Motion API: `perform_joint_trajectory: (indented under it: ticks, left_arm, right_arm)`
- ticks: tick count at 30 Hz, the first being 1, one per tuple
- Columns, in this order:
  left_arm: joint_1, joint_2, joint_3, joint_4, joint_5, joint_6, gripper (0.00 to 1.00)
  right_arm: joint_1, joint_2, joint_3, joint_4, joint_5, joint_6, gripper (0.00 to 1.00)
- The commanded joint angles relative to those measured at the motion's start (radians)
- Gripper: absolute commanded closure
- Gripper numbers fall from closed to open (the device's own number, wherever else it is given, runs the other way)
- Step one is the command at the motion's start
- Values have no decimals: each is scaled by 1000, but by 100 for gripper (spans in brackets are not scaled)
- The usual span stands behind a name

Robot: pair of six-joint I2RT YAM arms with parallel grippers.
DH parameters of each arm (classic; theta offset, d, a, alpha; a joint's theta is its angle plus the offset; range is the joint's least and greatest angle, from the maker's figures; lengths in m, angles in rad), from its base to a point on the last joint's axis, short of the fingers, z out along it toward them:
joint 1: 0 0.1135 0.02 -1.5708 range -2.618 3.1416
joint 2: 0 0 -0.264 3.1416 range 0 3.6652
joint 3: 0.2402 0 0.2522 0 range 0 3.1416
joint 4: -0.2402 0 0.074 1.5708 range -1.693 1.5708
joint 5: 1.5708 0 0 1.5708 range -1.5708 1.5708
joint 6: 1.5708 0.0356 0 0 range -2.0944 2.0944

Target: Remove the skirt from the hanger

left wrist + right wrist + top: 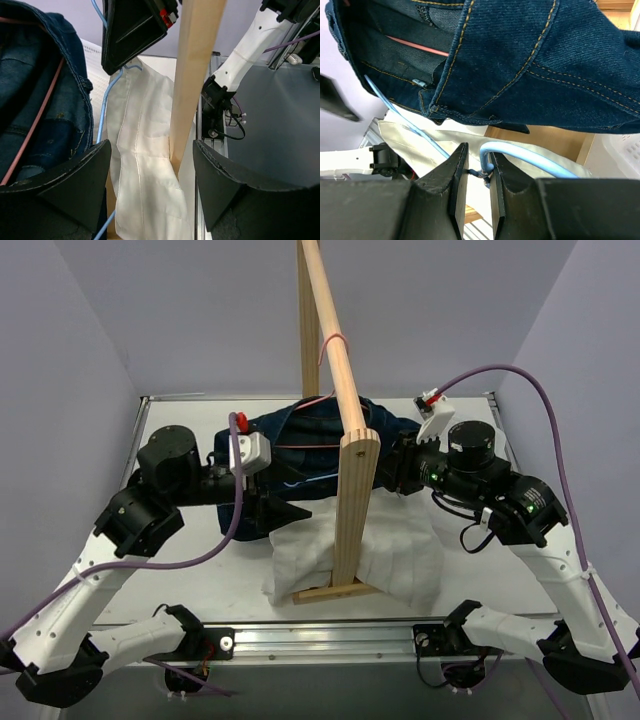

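A white skirt (400, 555) lies draped at the foot of the wooden rack, off the light-blue wire hanger (530, 155). My right gripper (476, 172) is shut on the hanger's twisted neck, just under the denim; in the top view it sits right of the post (388, 465). My left gripper (150, 150) is open and empty, its jaws set wide either side of the white skirt (145, 165) without touching it; in the top view it is left of the post (290, 510). The hanger's wire (102, 120) runs along the skirt's left edge.
A dark denim garment (300, 425) on a pink hanger (35, 120) hangs from the rack's rod (335, 330) beside both grippers. The wooden upright post (355, 510) stands between the arms, close to the right of the left gripper (192, 75). The table's front rail (330, 640) is near.
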Motion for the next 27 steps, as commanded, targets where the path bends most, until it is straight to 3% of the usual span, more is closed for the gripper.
perform_joint_trajectory:
  ticks: [1, 19, 23, 24, 26, 27]
  left_arm:
    - [3, 31, 46, 74, 63, 27, 25]
    - [1, 187, 124, -24, 27, 135, 27]
    - [1, 212, 135, -55, 11, 148, 40]
    - [1, 217, 138, -67, 7, 153, 54]
    - [1, 224, 143, -76, 4, 155, 71]
    - [1, 224, 141, -76, 2, 155, 87]
  right_arm:
    - [6, -3, 37, -20, -81, -33, 100]
    - [6, -23, 44, -21, -140, -38, 100]
    - [6, -30, 40, -23, -144, -39, 100]
    - [6, -32, 38, -23, -146, -41, 100]
    - [6, -33, 35, -21, -147, -42, 100]
    - [6, -35, 32, -23, -147, -42, 100]
